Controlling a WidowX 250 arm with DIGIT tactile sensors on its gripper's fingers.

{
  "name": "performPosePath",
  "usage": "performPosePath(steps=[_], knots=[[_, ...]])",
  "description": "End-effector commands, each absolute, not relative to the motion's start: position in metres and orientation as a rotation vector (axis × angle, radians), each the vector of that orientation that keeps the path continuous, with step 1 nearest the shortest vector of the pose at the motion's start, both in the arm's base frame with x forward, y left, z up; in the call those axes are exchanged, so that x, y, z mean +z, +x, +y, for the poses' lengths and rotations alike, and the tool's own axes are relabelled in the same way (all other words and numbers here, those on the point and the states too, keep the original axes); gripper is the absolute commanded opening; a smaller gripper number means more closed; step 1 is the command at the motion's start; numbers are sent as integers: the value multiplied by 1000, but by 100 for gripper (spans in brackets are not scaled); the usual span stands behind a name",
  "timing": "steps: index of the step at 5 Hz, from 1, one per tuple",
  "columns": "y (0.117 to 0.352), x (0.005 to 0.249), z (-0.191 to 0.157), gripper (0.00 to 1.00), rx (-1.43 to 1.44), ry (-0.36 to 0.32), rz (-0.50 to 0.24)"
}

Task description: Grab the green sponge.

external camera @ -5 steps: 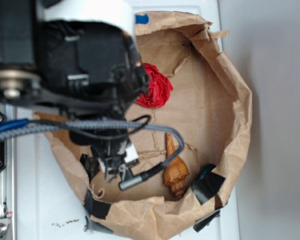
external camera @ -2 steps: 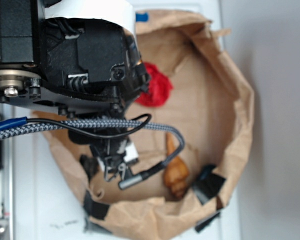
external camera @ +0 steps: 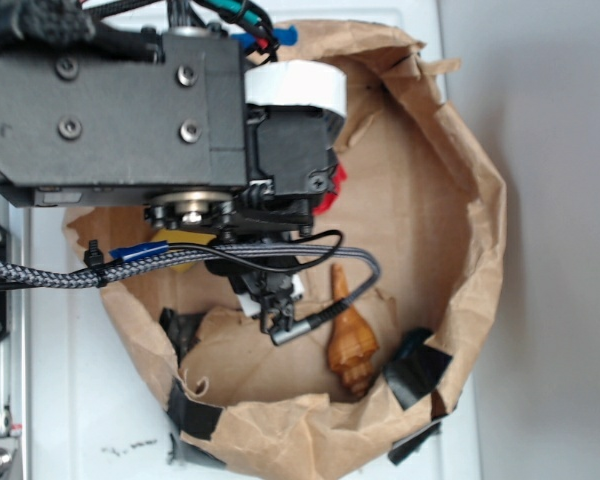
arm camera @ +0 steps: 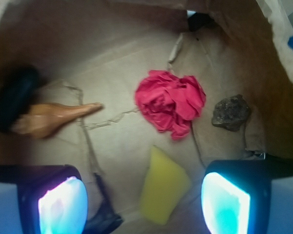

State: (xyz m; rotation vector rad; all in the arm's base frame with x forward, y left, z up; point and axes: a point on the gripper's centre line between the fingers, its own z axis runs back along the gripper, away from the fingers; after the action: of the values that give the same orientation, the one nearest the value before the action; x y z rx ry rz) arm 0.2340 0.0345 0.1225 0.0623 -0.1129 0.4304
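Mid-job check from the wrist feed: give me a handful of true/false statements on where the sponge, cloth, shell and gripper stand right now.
1. The gripper is open, with the sponge below its fingers. True.
2. The gripper already holds the sponge. False: the fingers stand apart above it, not touching it.
3. The red cloth lies beyond the sponge in the wrist view. True.
4. The shell rests on top of the sponge. False: it lies apart, off to the left in the wrist view.
5. A dark rock sits beside the cloth. True.
6. Everything lies on a bare metal tray. False: the floor is brown paper.
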Motion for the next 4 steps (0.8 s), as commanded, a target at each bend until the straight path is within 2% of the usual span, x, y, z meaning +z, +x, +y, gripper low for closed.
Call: performPosePath(steps=[1, 2, 4], knots=[[226, 120, 55, 100, 518, 37, -240], [230, 109, 60, 100, 580, 40, -185], [241, 103, 53, 100, 642, 17, -121]])
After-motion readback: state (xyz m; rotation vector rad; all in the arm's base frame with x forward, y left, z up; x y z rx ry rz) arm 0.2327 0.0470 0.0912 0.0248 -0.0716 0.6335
